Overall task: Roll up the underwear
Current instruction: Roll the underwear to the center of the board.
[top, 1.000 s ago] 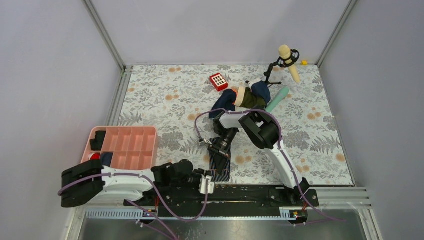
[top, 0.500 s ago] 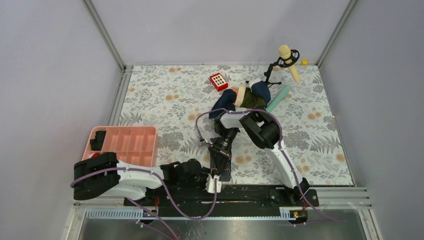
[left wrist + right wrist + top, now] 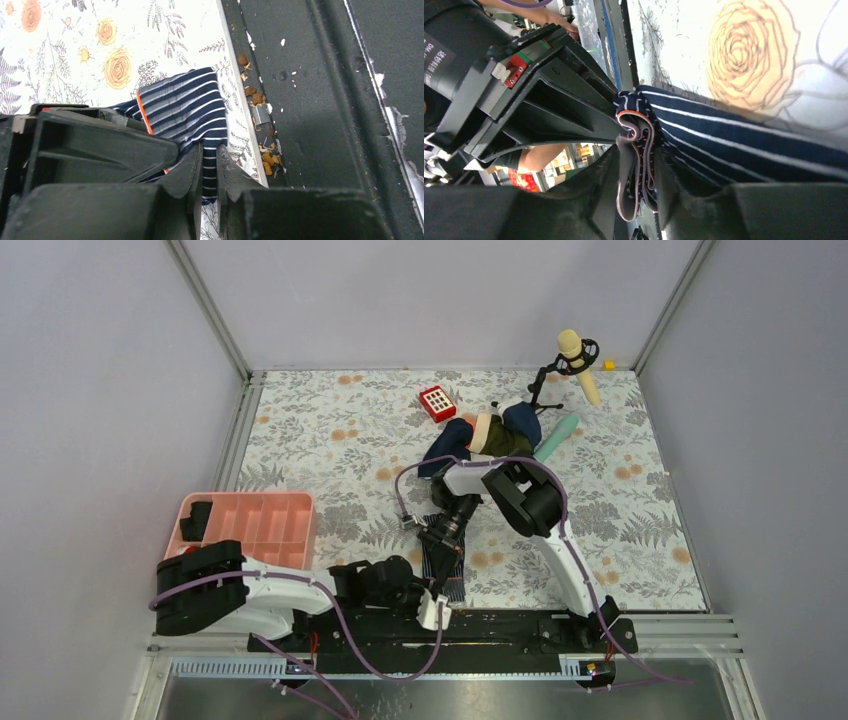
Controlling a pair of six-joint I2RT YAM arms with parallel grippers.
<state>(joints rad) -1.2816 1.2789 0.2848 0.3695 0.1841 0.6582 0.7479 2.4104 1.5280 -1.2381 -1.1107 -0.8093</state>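
The underwear [image 3: 443, 570], navy with thin pale stripes, lies bunched near the table's front edge between my two grippers. My left gripper [image 3: 437, 597] reaches in from the left along the front rail. In the left wrist view its jaws [image 3: 210, 172] are shut on the near edge of the underwear [image 3: 185, 105]. My right gripper [image 3: 442, 543] comes down from the far side. In the right wrist view it [image 3: 636, 170] is opening around the folded orange-trimmed waistband of the underwear [image 3: 744, 145].
A pink compartment tray [image 3: 250, 525] sits at the left. A pile of other garments [image 3: 490, 435], a red box [image 3: 437, 402], a teal tube [image 3: 555, 438] and a microphone on a stand [image 3: 575, 352] lie behind. The black base rail [image 3: 510, 628] runs just beside the underwear.
My left arm has moved slightly right at the underwear's near edge and its jaws have closed on the cloth. The right gripper has stayed in place around the waistband.
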